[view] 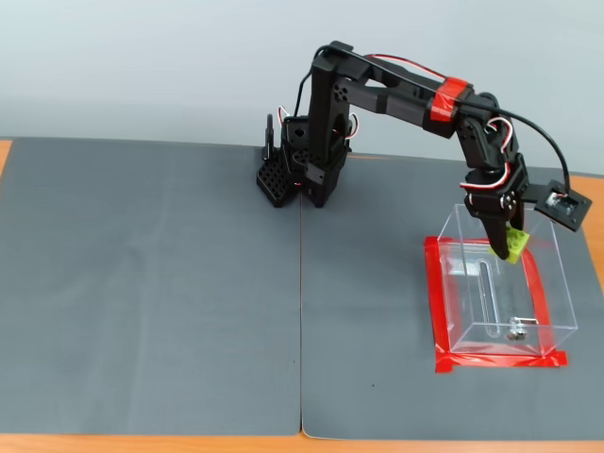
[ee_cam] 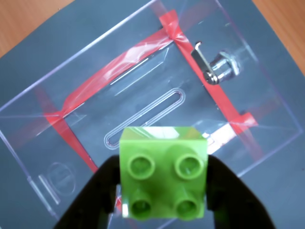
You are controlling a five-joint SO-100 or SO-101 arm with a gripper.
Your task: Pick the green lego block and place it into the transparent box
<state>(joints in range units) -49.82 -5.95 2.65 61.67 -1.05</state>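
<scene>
The green lego block (ee_cam: 163, 172) fills the lower middle of the wrist view, studs facing the camera, pinched between the two black fingers (ee_cam: 97, 191) of my gripper (ee_cam: 162, 191). In the fixed view the gripper (view: 506, 247) hangs at the far end of the transparent box (view: 557, 283), with the lime block (view: 514, 244) at about rim height above the inside. The transparent box (ee_cam: 43, 138) lies below in the wrist view, its red tape (ee_cam: 109, 71) framing the base and a small metal piece (ee_cam: 217, 67) at one end.
The box stands on a dark grey mat (view: 151, 283) at the right side of the fixed view, red tape (view: 439, 311) around its foot. The arm's base (view: 302, 175) sits at the back centre. Wooden table edge (view: 189, 444) shows along the front.
</scene>
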